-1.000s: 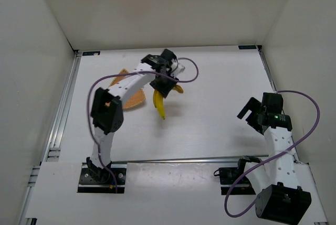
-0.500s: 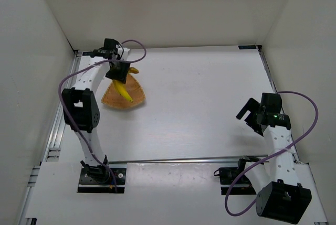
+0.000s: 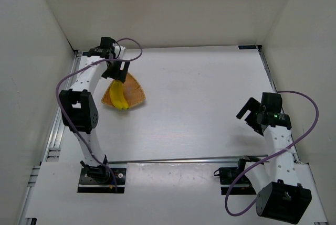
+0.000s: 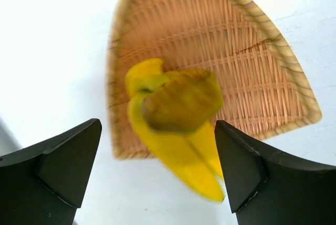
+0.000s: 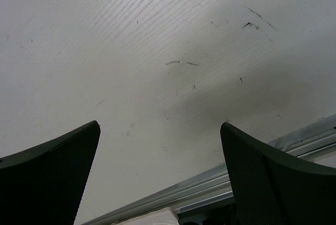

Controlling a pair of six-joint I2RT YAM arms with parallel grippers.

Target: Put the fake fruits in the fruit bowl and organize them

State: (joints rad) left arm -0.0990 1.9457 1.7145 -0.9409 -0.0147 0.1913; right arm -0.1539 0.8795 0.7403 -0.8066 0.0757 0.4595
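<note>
The yellow banana [image 3: 118,99] lies across the woven wicker fruit bowl [image 3: 135,92] at the table's back left, its lower tip reaching over the bowl's near rim. My left gripper [image 3: 116,70] hangs just above it, open, and touches nothing. In the left wrist view the banana [image 4: 176,130] is blurred between and below the two dark fingers, over the bowl [image 4: 252,62]; the left gripper [image 4: 157,124] stands wide. My right gripper [image 3: 251,110] hovers open over bare table at the right, with nothing between the jaws [image 5: 160,125].
White walls close in the table on three sides. A metal rail [image 3: 62,109] runs along the left edge, and another rail [image 5: 252,178] shows by the right gripper. Purple cables [image 3: 310,125] loop from both arms.
The left arm swung from the table's middle to the back left with the banana, then opened its jaws; the banana dropped into the bowl. The right arm stayed still.
</note>
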